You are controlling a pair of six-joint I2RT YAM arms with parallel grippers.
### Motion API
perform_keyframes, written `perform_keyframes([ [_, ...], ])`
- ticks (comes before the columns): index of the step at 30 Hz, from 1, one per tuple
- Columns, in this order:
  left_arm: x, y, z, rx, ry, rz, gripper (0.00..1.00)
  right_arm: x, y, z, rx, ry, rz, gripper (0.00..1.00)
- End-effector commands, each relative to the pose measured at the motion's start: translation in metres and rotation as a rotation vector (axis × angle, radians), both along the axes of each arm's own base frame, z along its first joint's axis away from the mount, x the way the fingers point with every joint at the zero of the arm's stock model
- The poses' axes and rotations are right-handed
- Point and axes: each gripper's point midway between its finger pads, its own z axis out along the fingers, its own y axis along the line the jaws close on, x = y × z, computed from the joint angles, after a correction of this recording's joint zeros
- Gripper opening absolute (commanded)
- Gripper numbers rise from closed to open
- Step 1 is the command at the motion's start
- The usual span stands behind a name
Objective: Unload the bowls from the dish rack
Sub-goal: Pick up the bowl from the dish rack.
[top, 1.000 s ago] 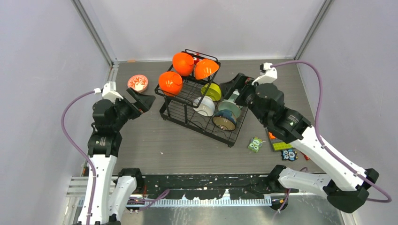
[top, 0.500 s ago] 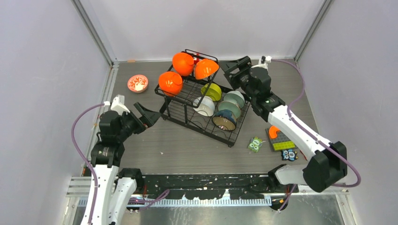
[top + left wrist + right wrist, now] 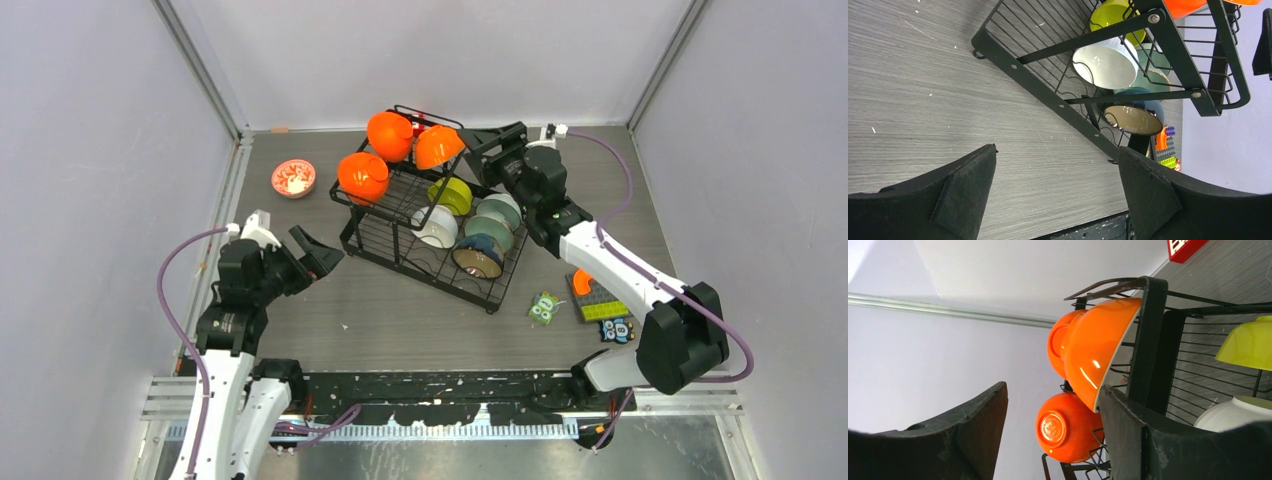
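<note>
The grey worktop (image 3: 400, 320) carries the black wire dish rack (image 3: 418, 272), a two-tier frame. The right gripper (image 3: 487, 141) is at the rack's far right corner, level with the upper basket. Its jaws are spread wide and hold nothing. In the wrist view the outer orange bowl (image 3: 1100, 352) hangs just beside one finger (image 3: 1128, 430). The left gripper (image 3: 318, 251) hovers over the worktop just off the rack's front left side, likewise spread and empty.

Three orange bowls sit tilted in the rack's upper basket, two close together at the far end and the third orange bowl (image 3: 362, 177) at its left corner. On the rack's lower tier, standing on edge, are the lime-yellow bowl (image 3: 452, 195), white bowl (image 3: 436, 227), mint bowl (image 3: 498, 211) and dark bowl (image 3: 476, 260). A red-patterned bowl (image 3: 293, 178) sits on the worktop left of the rack.

The bowls look rigid, glossy and light, so probably slippery and liable to chip against the wire. The rim seems the best hold, with one finger inside and one outside, since the curved belly would likely slip free.

Toy blocks (image 3: 598, 303) lie right of the rack.
</note>
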Motion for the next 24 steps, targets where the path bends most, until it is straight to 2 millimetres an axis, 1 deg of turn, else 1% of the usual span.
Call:
perform_keyframes([
  [1, 0.001, 0.0, 0.01, 0.014, -0.026, -0.005, 0.93, 0.002, 0.001, 0.006, 0.042, -0.029, -0.001, 0.72],
  [7, 0.002, 0.001, 0.008, 0.01, -0.014, 0.001, 0.93, 0.002, 0.0, -0.004, 0.029, -0.014, -0.002, 0.74],
  [12, 0.003, 0.001, 0.013, 0.007, -0.018, 0.003, 0.92, 0.005, 0.002, -0.008, 0.022, -0.01, -0.001, 0.71],
  [16, 0.003, 0.001, 0.016, 0.014, -0.021, 0.004, 0.92, 0.007, 0.003, -0.006, 0.026, -0.022, 0.001, 0.67],
  [21, 0.003, 0.002, 0.015, 0.017, -0.017, 0.002, 0.92, 0.008, 0.004, -0.005, 0.029, -0.024, 0.002, 0.58],
  [24, 0.003, 0.002, 0.015, 0.021, -0.015, 0.002, 0.92, 0.009, 0.005, -0.006, 0.027, -0.022, 0.005, 0.56],
])
